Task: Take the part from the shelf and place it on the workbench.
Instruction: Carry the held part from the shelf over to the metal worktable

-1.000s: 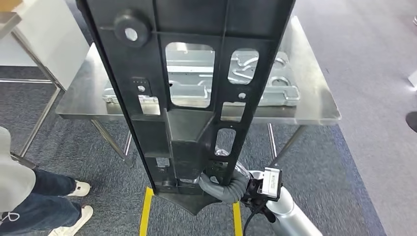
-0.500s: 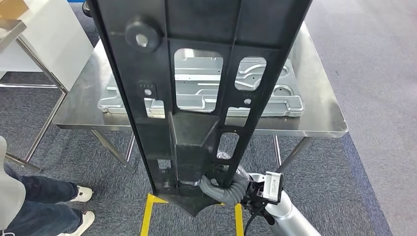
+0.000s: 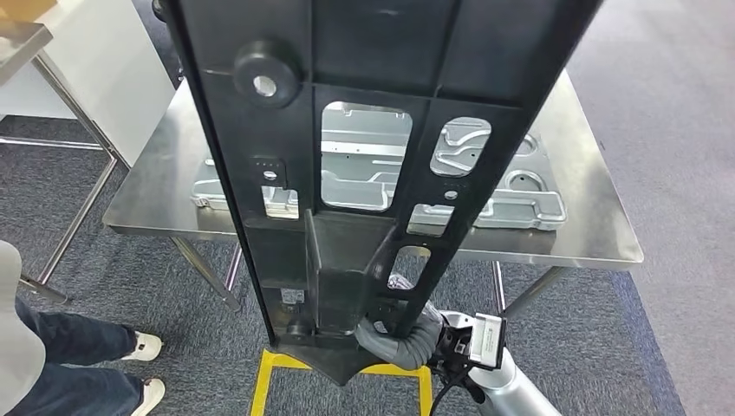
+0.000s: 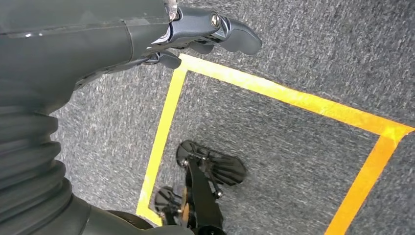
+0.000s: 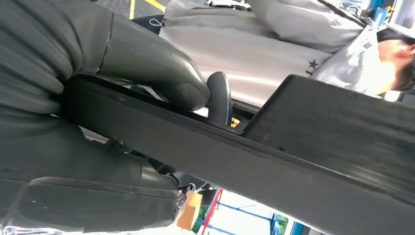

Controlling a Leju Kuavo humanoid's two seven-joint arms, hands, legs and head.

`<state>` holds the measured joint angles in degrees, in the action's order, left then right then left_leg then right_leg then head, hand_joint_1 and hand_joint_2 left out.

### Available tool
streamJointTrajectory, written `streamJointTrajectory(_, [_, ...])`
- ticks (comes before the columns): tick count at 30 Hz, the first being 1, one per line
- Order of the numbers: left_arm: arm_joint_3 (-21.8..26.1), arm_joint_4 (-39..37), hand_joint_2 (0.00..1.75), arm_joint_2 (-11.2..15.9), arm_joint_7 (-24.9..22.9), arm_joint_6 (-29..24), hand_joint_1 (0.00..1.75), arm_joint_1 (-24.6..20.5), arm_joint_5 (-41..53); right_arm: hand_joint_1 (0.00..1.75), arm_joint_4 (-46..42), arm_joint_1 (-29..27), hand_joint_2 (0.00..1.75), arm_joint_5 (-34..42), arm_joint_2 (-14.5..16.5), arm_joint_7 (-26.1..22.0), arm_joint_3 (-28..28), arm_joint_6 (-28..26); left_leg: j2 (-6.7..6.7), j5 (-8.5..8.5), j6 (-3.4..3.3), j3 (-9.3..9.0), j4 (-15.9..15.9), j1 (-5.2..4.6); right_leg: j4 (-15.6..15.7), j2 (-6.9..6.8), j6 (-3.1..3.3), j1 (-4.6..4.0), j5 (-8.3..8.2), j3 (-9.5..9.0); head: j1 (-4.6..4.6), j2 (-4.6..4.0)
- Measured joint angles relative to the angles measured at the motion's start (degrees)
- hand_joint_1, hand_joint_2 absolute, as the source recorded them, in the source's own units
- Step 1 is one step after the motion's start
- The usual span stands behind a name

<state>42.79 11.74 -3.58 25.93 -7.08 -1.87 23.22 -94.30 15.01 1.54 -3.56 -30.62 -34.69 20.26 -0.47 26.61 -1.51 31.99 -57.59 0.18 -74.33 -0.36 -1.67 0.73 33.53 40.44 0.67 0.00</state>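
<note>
The long black part [image 3: 364, 165] is gripped at its lower end by the right hand [image 3: 399, 334], rising ahead over the workbench [image 3: 598, 217]. It should be lowered flat, gently. The left hand [image 4: 195, 34] hangs empty, fingers loosely curled.

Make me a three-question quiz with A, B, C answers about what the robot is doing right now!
1. Where is the silver metal tray?
A. on the steel table
B. on the floor
C. in the robot's left hand

2. What colour is the tape on the carpet?
A. red
B. yellow
C. white

3. What is the right hand doing?
A. hanging with nothing in it
B. waving
C. holding the black part

Answers:
1 A, the tray lies flat on the tabletop.
2 B, yellow lines show below the part.
3 C, its fingers wrap the part's lower end.
</note>
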Motion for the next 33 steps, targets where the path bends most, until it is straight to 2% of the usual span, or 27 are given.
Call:
streamJointTrajectory(1, [0.05,0.00,1.75,0.00,0.01,0.00,0.00,0.02,0.03,1.75,-0.10,-0.04,1.75,-0.02,0.00,-0.03,-0.02,0.01,-0.16,0.44,0.04,-0.66,0.00,-0.11,2.25,0.02,0.25,-0.05,-2.43,-0.26,-0.01,0.00])
streamJointTrajectory(2, [0.07,0.00,1.75,-0.01,0.02,0.01,0.00,0.03,0.04,1.75,-0.27,-0.02,1.75,-0.02,0.00,-0.04,-0.02,0.01,-0.29,0.93,0.11,-1.37,0.00,-0.22,6.20,0.07,0.65,-0.18,-5.46,-1.40,-0.02,0.00])
streamJointTrajectory(3, [0.08,0.00,1.75,-0.04,0.02,0.02,0.00,0.03,0.05,1.75,-0.45,0.03,1.75,-0.01,0.00,-0.06,-0.02,0.01,-0.41,1.40,0.24,-1.92,-0.01,-0.36,10.10,0.16,1.12,-0.38,-7.75,-2.78,0.04,0.00])
streamJointTrajectory(4, [0.09,0.00,1.75,-0.08,0.03,0.03,0.00,-0.04,0.07,1.75,-0.63,0.08,1.75,0.00,0.01,-0.08,-0.02,0.01,-0.55,1.81,0.46,-2.24,-0.05,-0.43,13.25,0.24,1.47,-0.57,-9.12,-3.94,0.15,0.00])
streamJointTrajectory(5, [0.09,0.00,1.75,-0.10,0.04,0.04,0.00,-0.10,0.07,1.75,-0.78,0.12,1.75,0.00,0.02,-0.12,-0.02,0.01,-0.62,2.11,0.72,-2.36,-0.04,-0.44,15.01,0.32,1.75,-0.79,-9.54,-4.60,0.25,0.00])
streamJointTrajectory(8, [0.11,0.03,1.75,-0.03,0.05,0.04,0.00,-0.23,0.13,1.75,-1.27,0.19,1.75,0.07,0.07,-0.20,-0.02,0.01,-0.63,2.73,1.68,-2.76,0.30,-0.30,16.26,0.44,2.29,-0.75,-8.95,-5.34,0.42,0.00])
streamJointTrajectory(10, [0.12,0.09,1.75,0.03,0.04,0.02,0.00,-0.29,0.31,1.75,-1.75,0.30,1.75,0.13,0.17,-0.23,-0.02,-0.09,-0.44,3.97,2.28,-2.32,-1.63,-0.28,17.16,0.38,2.72,-0.31,-8.75,-6.42,0.65,0.00])
streamJointTrajectory(11, [0.15,0.12,1.75,0.08,0.03,0.01,0.00,-0.30,0.43,1.75,-2.05,0.32,1.75,0.10,0.26,-0.28,-0.02,-0.29,-0.32,5.26,2.57,-0.93,-4.50,-0.15,17.46,0.28,2.89,-0.19,-8.57,-6.98,0.77,0.00])
streamJointTrajectory(13, [0.28,0.11,1.75,0.10,-0.01,-0.06,0.00,-0.28,0.62,1.75,-2.63,0.23,1.75,-0.12,0.39,-0.54,-0.01,-0.97,-0.12,8.00,3.13,3.69,-12.33,0.18,17.59,0.15,3.10,-0.20,-7.97,-7.72,0.98,0.00])
streamJointTrajectory(14, [0.39,0.11,1.75,0.13,-0.02,-0.11,0.00,-0.21,0.66,1.75,-2.99,0.03,1.75,-0.24,0.42,-0.78,0.03,-1.39,-0.05,8.38,3.37,5.81,-15.24,0.36,17.57,0.15,3.10,-0.19,-7.61,-8.09,0.97,0.00])
streamJointTrajectory(15, [0.50,0.12,1.75,0.14,-0.03,-0.19,0.00,-0.13,0.70,1.75,-3.38,-0.22,1.75,-0.32,0.42,-1.10,0.12,-1.74,0.02,7.51,3.55,7.00,-16.10,0.52,17.55,0.18,3.05,-0.17,-7.24,-8.52,0.98,0.00])
streamJointTrajectory(16, [0.62,0.13,1.75,0.15,-0.03,-0.25,0.00,-0.06,0.74,1.75,-3.87,-0.50,1.75,-0.30,0.42,-1.46,0.26,-1.99,0.07,5.41,3.66,7.06,-14.61,0.67,17.51,0.25,2.94,-0.13,-6.82,-9.07,0.98,-0.01])
streamJointTrajectory(18, [0.85,0.13,1.75,0.17,0.04,-0.41,0.00,0.04,0.81,1.75,-5.03,-0.98,1.75,0.01,0.41,-2.05,0.66,-2.10,-0.04,-0.01,3.66,4.58,-7.04,0.90,17.46,0.48,2.54,-0.06,-5.87,-10.25,0.96,-0.01])
streamJointTrajectory(19, [0.96,0.12,1.75,0.19,0.11,-0.46,0.00,0.10,0.86,1.75,-5.53,-1.15,1.75,0.24,0.41,-2.24,0.87,-2.02,-0.20,-1.68,3.52,3.16,-3.49,0.87,17.37,0.63,2.25,-0.09,-5.45,-10.61,0.94,-0.01])
streamJointTrajectory(20, [1.07,0.12,1.75,0.20,0.19,-0.50,0.00,0.13,0.93,1.75,-5.97,-1.32,1.75,0.45,0.41,-2.33,1.08,-1.91,-0.35,-2.36,3.28,2.28,-1.32,0.78,17.34,0.75,1.93,-0.11,-5.20,-10.75,0.92,0.00])
streamJointTrajectory(23, [1.37,0.13,1.75,0.25,0.34,-0.49,0.00,0.12,1.14,1.75,-6.89,-1.79,1.75,0.66,0.42,-2.42,1.61,-1.71,-0.38,-1.70,2.20,1.84,-0.14,0.53,17.47,1.00,0.95,-0.04,-4.83,-10.68,0.87,0.00])
streamJointTrajectory(25, [1.45,0.13,1.75,0.28,0.52,-0.48,0.00,0.09,1.26,1.75,-7.35,-1.94,1.75,0.64,0.40,-2.39,1.85,-1.64,-0.23,-1.51,1.45,1.24,0.41,0.72,15.77,0.92,0.44,0.01,-3.78,-10.17,0.80,0.00])
streamJointTrajectory(26, [1.49,0.13,1.75,0.28,0.66,-0.48,0.00,0.06,1.34,1.75,-7.52,-2.00,1.75,0.56,0.39,-2.36,1.98,-1.66,-0.14,-1.39,1.07,0.87,0.64,0.82,13.02,0.86,0.28,0.02,-2.52,-8.85,0.73,0.00])
streamJointTrajectory(28, [1.57,0.13,1.75,0.29,0.92,-0.47,0.00,0.02,1.47,1.75,-7.68,-2.24,1.75,0.36,0.32,-2.24,2.27,-1.79,-0.02,-0.94,0.58,0.38,0.68,0.67,4.85,0.77,0.12,0.06,0.50,-4.18,0.62,0.00])
streamJointTrajectory(29, [1.60,0.13,1.75,0.30,1.00,-0.45,0.00,0.02,1.54,1.75,-7.71,-2.44,1.75,0.27,0.26,-2.17,2.41,-1.88,-0.01,-0.68,0.48,0.14,0.66,0.58,1.40,0.76,0.08,0.07,1.25,-1.85,0.60,0.00])
streamJointTrajectory(30, [1.62,0.13,1.75,0.30,1.04,-0.44,0.00,0.05,1.58,1.75,-7.71,-2.63,1.75,0.24,0.19,-2.12,2.54,-1.93,-0.01,-0.40,0.46,-0.18,0.63,0.50,-0.06,0.76,0.10,0.07,0.79,-0.44,0.59,0.00])
streamJointTrajectory(31, [1.63,0.13,1.75,0.31,1.05,-0.41,0.00,0.08,1.65,1.75,-7.71,-2.77,1.75,0.24,0.14,-2.10,2.68,-1.96,-0.04,-0.06,0.49,-0.60,0.61,0.44,0.89,0.75,0.21,0.06,-0.90,-0.21,0.58,0.00])
streamJointTrajectory(33, [1.64,0.13,1.75,0.31,1.07,-0.35,0.00,0.16,1.76,1.75,-7.74,-2.88,1.75,0.28,0.07,-2.11,2.99,-2.04,-0.08,0.71,0.70,-1.58,0.58,0.35,8.35,0.70,0.72,-0.03,-6.16,-2.65,0.57,0.00])
